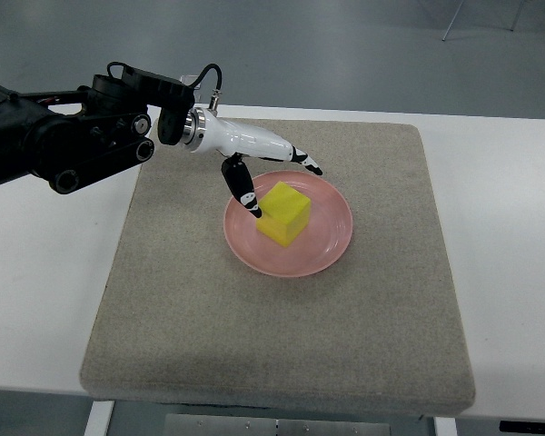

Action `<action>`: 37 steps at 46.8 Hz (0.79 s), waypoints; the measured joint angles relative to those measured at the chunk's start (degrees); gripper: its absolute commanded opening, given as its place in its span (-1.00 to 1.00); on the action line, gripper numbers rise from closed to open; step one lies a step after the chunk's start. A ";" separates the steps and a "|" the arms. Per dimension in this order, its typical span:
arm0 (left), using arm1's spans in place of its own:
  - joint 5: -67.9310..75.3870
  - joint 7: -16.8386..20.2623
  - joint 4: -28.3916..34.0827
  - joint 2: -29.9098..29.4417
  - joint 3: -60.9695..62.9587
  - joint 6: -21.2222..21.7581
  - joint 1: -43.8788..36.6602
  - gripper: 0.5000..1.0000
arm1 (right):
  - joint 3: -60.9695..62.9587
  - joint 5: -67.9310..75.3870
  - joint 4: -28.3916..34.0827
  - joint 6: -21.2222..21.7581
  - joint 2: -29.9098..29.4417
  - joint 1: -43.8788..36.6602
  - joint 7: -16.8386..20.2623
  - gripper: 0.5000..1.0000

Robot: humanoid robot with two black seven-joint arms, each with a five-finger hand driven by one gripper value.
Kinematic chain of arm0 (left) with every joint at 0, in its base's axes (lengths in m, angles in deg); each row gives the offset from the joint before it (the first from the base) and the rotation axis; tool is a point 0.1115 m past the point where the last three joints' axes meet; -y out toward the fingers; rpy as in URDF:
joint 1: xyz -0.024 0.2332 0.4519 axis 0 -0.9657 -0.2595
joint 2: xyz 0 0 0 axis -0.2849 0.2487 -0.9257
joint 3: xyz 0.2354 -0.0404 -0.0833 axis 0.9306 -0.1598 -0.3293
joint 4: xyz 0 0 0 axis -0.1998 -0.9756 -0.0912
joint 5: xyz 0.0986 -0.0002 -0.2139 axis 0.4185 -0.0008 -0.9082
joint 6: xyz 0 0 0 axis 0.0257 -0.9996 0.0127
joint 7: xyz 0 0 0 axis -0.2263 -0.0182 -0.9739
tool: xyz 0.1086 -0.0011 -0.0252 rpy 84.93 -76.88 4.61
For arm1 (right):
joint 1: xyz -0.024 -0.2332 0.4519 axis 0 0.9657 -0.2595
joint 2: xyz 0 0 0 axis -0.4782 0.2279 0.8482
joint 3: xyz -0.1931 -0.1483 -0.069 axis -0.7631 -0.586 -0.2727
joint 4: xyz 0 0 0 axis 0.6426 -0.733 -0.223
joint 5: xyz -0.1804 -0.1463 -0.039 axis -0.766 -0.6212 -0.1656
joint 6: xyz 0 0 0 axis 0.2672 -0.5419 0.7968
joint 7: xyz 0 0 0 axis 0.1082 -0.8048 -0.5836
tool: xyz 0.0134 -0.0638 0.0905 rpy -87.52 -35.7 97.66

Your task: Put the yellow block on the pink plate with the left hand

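On the white desk point(45, 272) lies a square grey felt mat point(282, 309), and near the middle of that mat, a little toward its far side, sits the pink plate point(331, 241). Resting on the plate, slightly left of its centre, is the yellow block point(286, 212), a cube seen corner-on with its lit top face and two side faces showing.

From the picture's left edge comes the left arm point(64, 136), black and bulky at the wrist, with cables looped over the top of it. It ends in the white left robot hand point(245, 145), which reaches out over the far-left rim of the plate. Its fingers are spread: the long fingers point(304, 161) stretch forward above the plate's far rim, clear of the block, while the thumb point(241, 189) points down and its dark tip stands right at the block's left face. Whether that tip actually touches the block cannot be made out from this angle. Nothing is closed around the block; the hand holds nothing.

Beyond the desk's far edge is grey floor point(345, 45).
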 measured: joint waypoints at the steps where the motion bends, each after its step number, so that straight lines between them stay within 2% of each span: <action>1: 0.00 0.00 0.02 -0.29 -0.04 0.15 0.02 0.85 | 0.00 0.00 0.00 0.00 0.00 0.01 0.00 0.69; 6: 0.18 -0.02 1.55 -1.85 -0.10 0.84 0.06 0.84 | 0.00 0.00 0.02 0.00 0.00 0.00 0.00 0.69; 17: -0.24 -0.03 9.72 -3.31 -0.29 2.88 -0.79 0.78 | 0.00 0.00 0.01 0.00 0.00 0.00 0.00 0.69; 28: -0.77 -0.02 16.09 -2.98 -0.41 8.23 -2.13 0.69 | 0.00 0.00 0.00 0.00 0.00 0.00 0.00 0.69; 30: -1.45 -0.07 17.43 -2.79 -0.41 8.59 -2.30 0.62 | 0.00 0.00 0.00 0.00 0.00 0.00 0.00 0.69; 37: -7.55 -0.44 22.74 -1.76 -0.36 9.12 -3.53 0.60 | 0.00 0.00 0.00 0.00 0.00 -0.02 0.00 0.69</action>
